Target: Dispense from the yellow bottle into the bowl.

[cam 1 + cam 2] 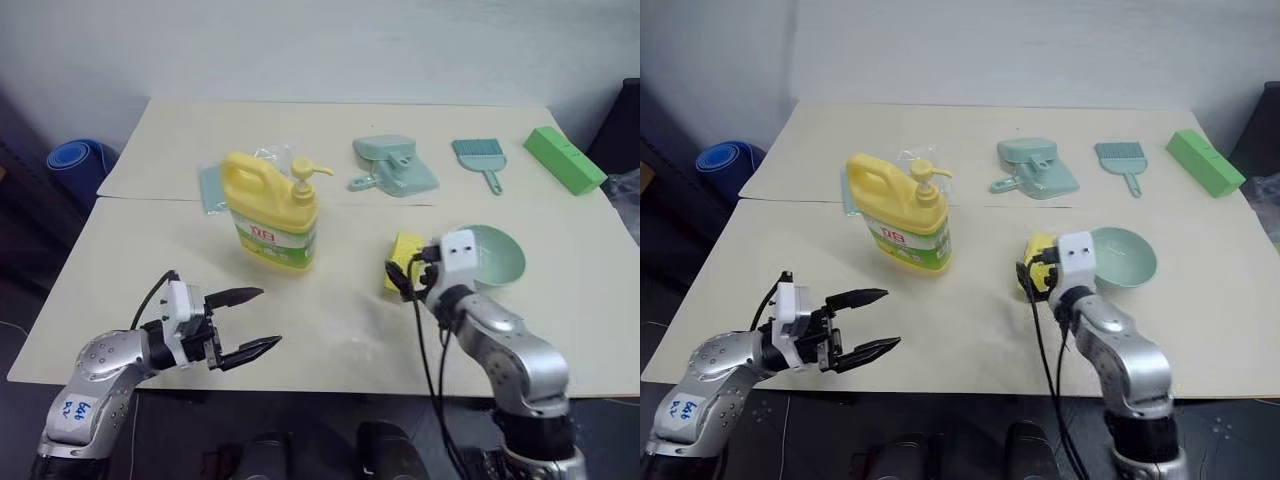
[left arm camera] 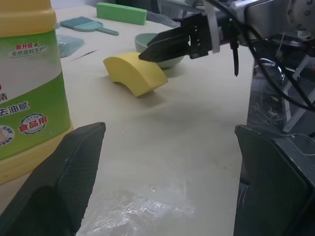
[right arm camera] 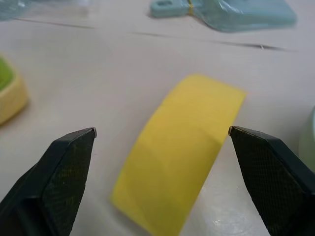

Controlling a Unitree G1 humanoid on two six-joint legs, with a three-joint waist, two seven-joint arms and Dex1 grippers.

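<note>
right wrist view: we see a yellow sponge (image 3: 179, 157) before our right gripper (image 3: 162, 135), beside the bowl (image 1: 492, 257). yellow bottle (image 1: 270, 212) upright, pump on top. left gripper (image 1: 250, 320) spread, both empty.

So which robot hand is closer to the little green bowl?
Right. The right gripper hangs open over the yellow sponge, just beside the bowl. The left gripper is open near the yellow bottle, far from it.
</note>
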